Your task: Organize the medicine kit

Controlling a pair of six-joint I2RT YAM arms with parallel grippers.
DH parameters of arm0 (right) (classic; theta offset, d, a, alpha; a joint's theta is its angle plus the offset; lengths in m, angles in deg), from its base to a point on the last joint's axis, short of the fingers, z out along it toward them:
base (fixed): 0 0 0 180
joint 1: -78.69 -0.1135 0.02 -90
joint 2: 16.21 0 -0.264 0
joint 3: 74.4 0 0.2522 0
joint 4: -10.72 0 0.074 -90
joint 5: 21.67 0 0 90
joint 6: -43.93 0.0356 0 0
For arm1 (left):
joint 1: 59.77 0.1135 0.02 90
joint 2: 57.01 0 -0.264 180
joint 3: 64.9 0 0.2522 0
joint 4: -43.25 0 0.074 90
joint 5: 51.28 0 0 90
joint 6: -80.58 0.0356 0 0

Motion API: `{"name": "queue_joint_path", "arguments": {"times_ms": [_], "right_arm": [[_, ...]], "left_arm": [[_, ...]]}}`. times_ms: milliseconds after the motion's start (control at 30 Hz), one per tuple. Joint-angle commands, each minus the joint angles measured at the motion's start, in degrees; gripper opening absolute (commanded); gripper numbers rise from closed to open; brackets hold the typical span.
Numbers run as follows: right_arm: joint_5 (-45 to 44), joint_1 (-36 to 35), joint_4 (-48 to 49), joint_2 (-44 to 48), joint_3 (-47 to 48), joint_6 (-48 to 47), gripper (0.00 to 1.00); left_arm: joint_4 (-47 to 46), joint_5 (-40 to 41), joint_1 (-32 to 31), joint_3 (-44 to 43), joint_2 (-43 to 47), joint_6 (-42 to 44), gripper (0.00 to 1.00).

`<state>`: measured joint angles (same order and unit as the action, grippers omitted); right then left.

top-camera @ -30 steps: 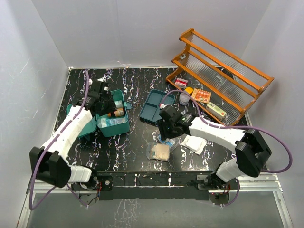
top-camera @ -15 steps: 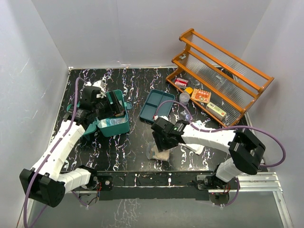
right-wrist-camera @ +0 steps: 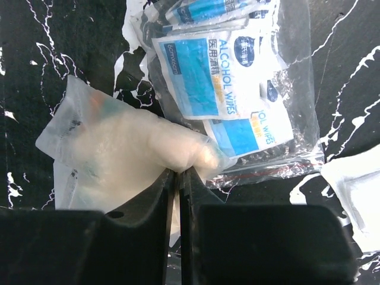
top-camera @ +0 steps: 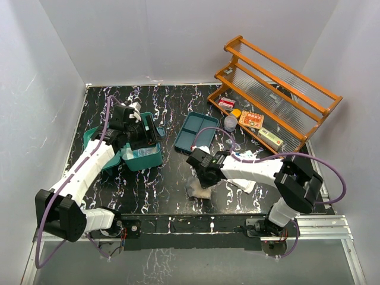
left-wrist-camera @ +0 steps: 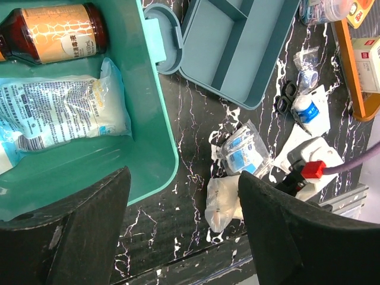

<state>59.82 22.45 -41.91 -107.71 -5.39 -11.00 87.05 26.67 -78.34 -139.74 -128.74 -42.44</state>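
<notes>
The teal-green medicine kit lies open at the left; in the left wrist view it holds a brown bottle and a white printed packet. My left gripper hovers open and empty above the kit's near edge. My right gripper is shut on a clear bag of pale cotton-like stuff, pinching its edge at the table's front middle. A bag of blue alcohol wipes lies right beside it, partly under the pale bag.
A dark blue-teal divided tray lies behind the right gripper. The orange tiered rack stands at the back right with small boxes and a jar at its foot. White gauze packets lie right of the gripper.
My right gripper moved down and slightly toward the front edge onto the pale bag and closed on it. My left arm swung out over the kit and back a little.
</notes>
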Motion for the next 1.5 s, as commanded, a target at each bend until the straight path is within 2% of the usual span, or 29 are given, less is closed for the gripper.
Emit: {"name": "queue_joint_path", "arguments": {"times_ms": [0, 400, 533, 667, 900, 1100, 1300, 1467], "right_arm": [[-2.27, -0.35, 1.43, 4.26, 1.06, 0.7, 0.06], [-6.8, -0.35, 3.77, 12.49, 1.48, 0.05, 0.07], [-8.74, -0.35, 4.89, 13.17, 2.1, -1.02, 0.07], [-9.89, -0.35, 6.17, 12.92, 2.94, -3.14, 0.07], [-11.48, -0.35, 6.64, 10.13, 6.18, -7.21, 0.07], [-13.82, -0.09, 7.53, 7.95, 9.67, -9.58, 0.06], [-14.92, 0.22, 7.58, 6.67, 13.37, -9.76, 0.06], [-16.43, 0.28, 9.8, 8.01, 14.83, -8.77, 0.06]], "left_arm": [[0.19, 0.94, -0.16, -2.96, -1.84, 0.42, 0.7], [-2.31, 13.39, -0.13, -9.69, -11.43, -1.49, 0.56], [-4.07, 14.97, 0.01, -12.34, -15.89, -1.39, 0.54], [-4.95, 16.71, 0.32, -16.14, -21.38, -0.06, 0.47], [-3.07, 13.21, 0.81, -23.26, -28.85, 6.43, 0.29], [-0.8, 7.9, 0.74, -22.72, -29.21, 10.28, 0.17], [-0.9, 0.19, 0.45, -17.5, -25.51, 10.17, 0.15], [-1.88, -4.07, 0.37, -11.86, -20.93, 7.86, 0.18]]}}
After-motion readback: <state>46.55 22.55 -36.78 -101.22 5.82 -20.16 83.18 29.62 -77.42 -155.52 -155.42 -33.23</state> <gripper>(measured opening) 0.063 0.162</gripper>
